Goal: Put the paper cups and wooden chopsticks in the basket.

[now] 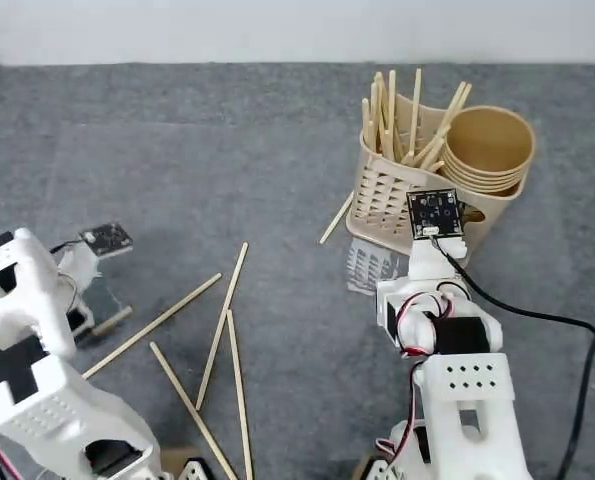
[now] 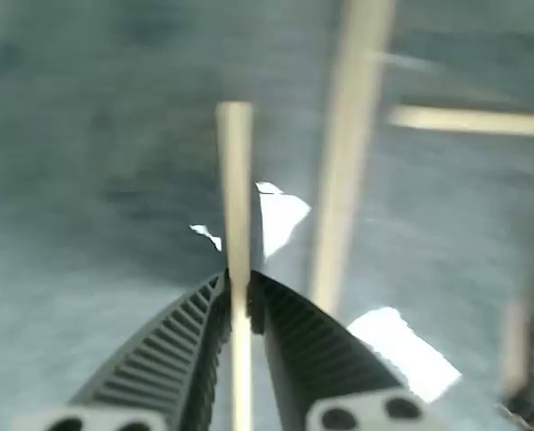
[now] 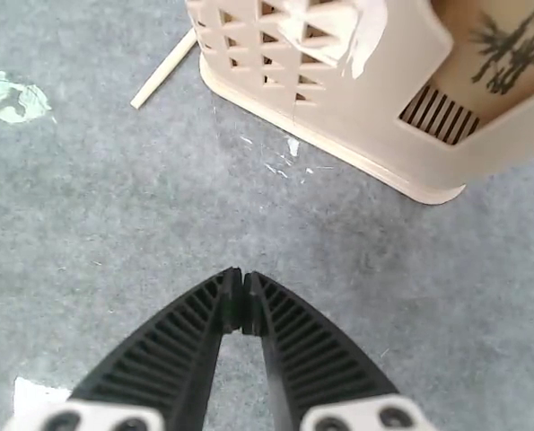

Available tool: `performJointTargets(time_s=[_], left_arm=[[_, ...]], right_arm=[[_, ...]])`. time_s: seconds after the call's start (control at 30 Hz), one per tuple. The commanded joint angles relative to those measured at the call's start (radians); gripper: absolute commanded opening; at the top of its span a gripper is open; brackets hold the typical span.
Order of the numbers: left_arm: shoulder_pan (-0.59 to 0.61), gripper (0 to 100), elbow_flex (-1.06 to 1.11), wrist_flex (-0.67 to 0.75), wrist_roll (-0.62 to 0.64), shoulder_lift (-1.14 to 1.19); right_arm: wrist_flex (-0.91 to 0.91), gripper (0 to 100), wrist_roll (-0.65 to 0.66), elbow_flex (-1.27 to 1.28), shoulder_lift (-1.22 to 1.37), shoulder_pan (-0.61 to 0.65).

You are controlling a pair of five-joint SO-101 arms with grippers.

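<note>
Left gripper (image 2: pixel 240 285) is clamped tight on one chopstick (image 2: pixel 235 171), which pokes out past the tips, low over the grey mat (image 1: pixel 177 150). Right gripper (image 3: pixel 242 303) is pinched closed with nothing in it, near the basket (image 1: pixel 382 205). The basket sits around 1 o'clock on the mat, with stacked paper cups (image 1: pixel 489 150) and a bunch of sticks (image 1: pixel 389 115) standing inside. One stray stick (image 1: pixel 336 218) lies just beside its 8 o'clock side, and a few more loose ones (image 1: pixel 220 325) are scattered around 6 to 7 o'clock.
</note>
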State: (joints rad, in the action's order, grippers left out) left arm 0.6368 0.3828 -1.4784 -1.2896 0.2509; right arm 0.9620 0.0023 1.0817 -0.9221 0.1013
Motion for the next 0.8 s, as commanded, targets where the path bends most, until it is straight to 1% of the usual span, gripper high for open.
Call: performJointTargets(time_s=[0.0,0.13,0.27,0.37,0.57,0.77], left_arm=[[-0.038,1,-0.067,-0.126,-0.025,-0.078],[-0.087,1,-0.076,-0.187,-0.006,-0.181],[-0.176,1,-0.071,-0.198,0.098,-0.245],[-0.259,1,-0.071,-0.201,0.146,-0.249],[-0.430,1,-0.087,-0.155,0.302,-0.242],[-0.595,1,-0.214,-0.160,0.519,-0.400]], right_arm=[[-0.018,0.9,0.003,-0.009,-0.027,0.007],[-0.018,0.9,0.003,-0.009,-0.027,0.007],[-0.018,0.9,0.003,-0.009,-0.027,0.007],[-0.018,0.9,0.003,-0.009,-0.027,0.005],[-0.018,0.9,0.003,-0.009,-0.027,0.005],[-0.018,0.9,0.003,-0.009,-0.027,0.005]])
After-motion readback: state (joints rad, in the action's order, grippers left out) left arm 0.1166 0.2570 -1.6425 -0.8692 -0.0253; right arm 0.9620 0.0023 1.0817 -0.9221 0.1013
